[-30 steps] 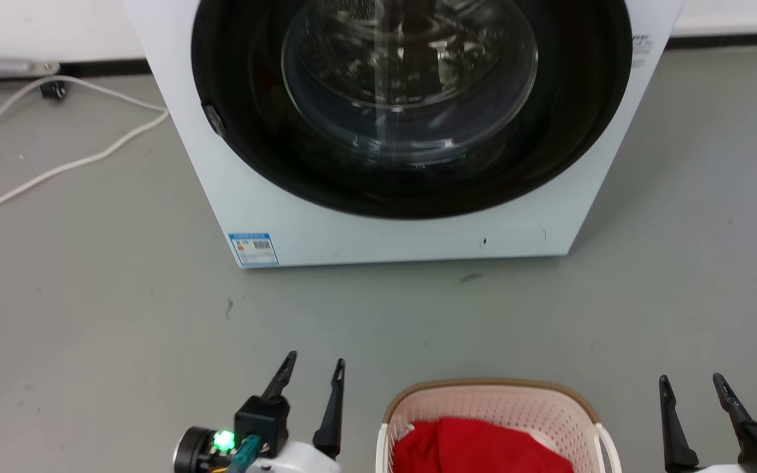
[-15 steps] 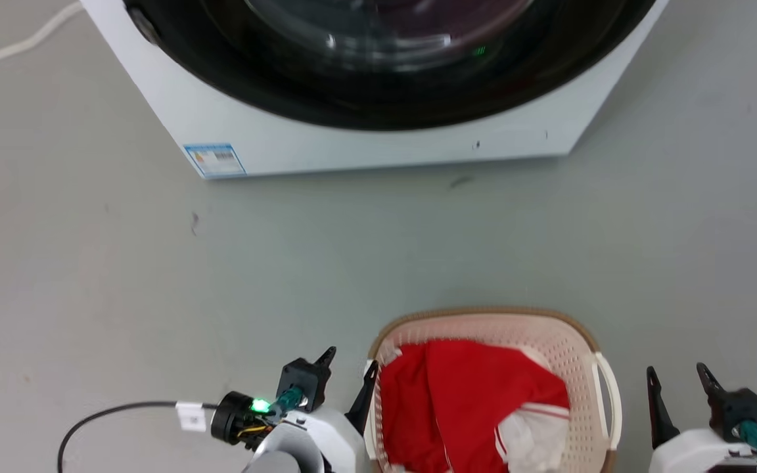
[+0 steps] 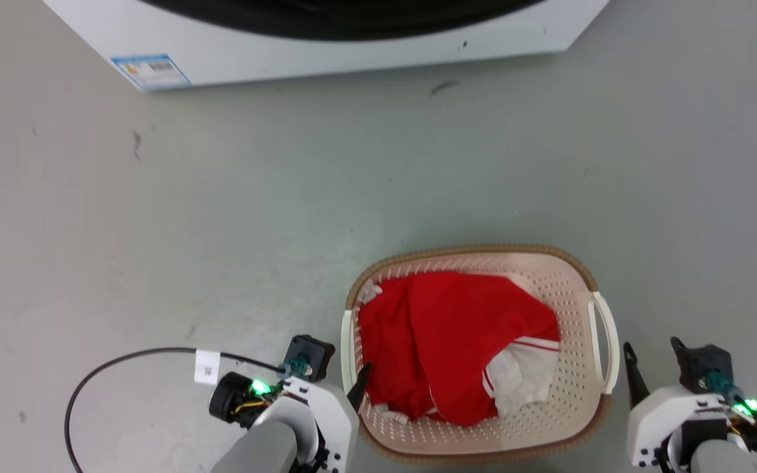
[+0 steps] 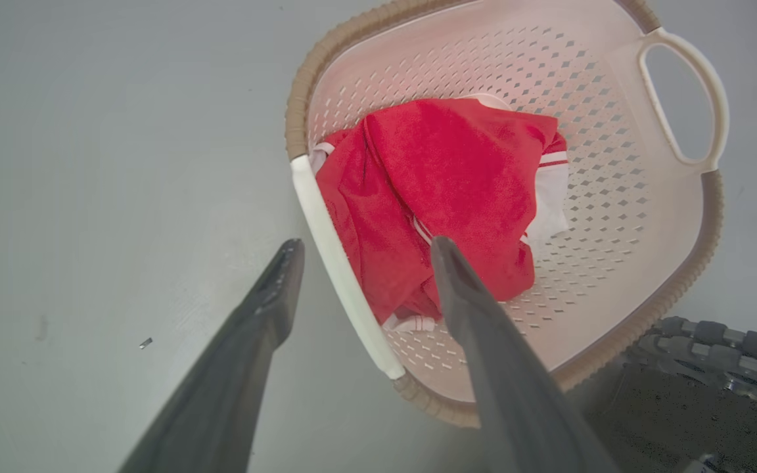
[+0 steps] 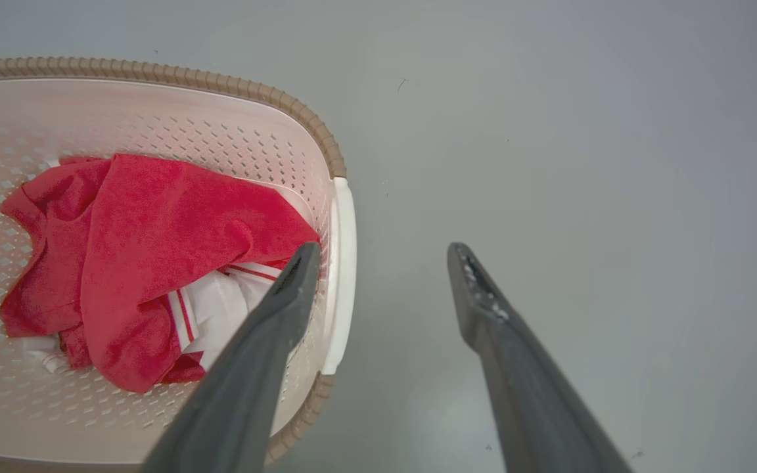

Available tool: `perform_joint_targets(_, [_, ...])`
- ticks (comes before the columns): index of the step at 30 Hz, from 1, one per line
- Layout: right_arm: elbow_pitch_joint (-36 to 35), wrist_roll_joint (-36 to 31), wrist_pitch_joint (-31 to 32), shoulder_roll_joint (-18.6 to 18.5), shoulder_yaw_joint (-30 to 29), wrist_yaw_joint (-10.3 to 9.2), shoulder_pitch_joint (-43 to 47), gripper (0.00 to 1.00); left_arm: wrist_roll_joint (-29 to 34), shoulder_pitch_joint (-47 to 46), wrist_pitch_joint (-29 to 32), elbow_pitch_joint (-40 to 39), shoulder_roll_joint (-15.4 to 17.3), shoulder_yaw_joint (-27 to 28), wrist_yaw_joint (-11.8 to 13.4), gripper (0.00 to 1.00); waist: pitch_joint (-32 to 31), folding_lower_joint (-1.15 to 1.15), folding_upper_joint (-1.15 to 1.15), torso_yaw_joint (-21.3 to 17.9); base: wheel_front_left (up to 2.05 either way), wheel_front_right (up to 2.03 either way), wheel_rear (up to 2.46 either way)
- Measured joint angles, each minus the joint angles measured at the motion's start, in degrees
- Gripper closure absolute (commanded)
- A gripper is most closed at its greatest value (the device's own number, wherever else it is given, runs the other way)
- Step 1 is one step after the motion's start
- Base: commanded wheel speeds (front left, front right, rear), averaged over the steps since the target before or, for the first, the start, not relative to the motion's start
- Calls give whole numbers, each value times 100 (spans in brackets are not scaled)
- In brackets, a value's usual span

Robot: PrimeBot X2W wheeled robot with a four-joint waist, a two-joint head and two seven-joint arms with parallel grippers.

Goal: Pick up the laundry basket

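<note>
The head camera has tipped down, so the laundry basket (image 3: 470, 251) shows whole on the floor (image 3: 221, 230). The left pincer (image 4: 365, 244) and the right pincer (image 5: 385, 249) have drawn in, each wide open, the left astride a white handle (image 4: 342, 269), the right still just outside the other; clamping and lifting likely come next.

Smooth grey floor (image 3: 155, 230) all around (few dark scuffs (image 3: 443, 86)), white washing machine (image 3: 326, 46) along the top edge, blue label (image 3: 150, 70) upper left.
</note>
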Motion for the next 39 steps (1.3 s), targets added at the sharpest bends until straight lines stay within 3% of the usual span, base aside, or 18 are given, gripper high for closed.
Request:
perform_joint_targets(19, [1557,-873,1,-10,-447,0,-1390,0,-610,-896,140,577,2,-700,-29,0,1233,0,0,32,0,0,0])
perform_joint_targets(33, [1964,-1149,0,-8,-564,0,-1918,0,-887,-1216,119,815,-24,-1021,68,0,1731,0,0,52,0,0,0])
perform_joint_targets(34, [1997,-1172,0,-8,-552,0,-1941,9,-886,-1239,111,837,-25,-1049,104,0,1751,0,0,53,0,0,0])
perform_joint_targets(35, [2022,-1188,0,-4,-545,0,-1955,76,-886,-1254,103,861,-21,-1070,107,11,1765,0,0,55,0,0,0])
perform_joint_targets(36, [2034,-1192,0,-3,-535,0,-1961,100,-890,-1264,94,877,-19,-1085,109,62,1773,0,0,57,0,0,0])
perform_joint_targets(37, [2046,-1207,0,-4,-527,0,-1969,100,-894,-1277,79,882,-20,-1098,126,100,1775,0,0,61,0,0,0])
perform_joint_targets(39, [2115,-1210,1,-10,-516,4,-1989,100,-927,-1298,59,893,-21,-1125,124,100,1759,0,0,70,0,0,0])
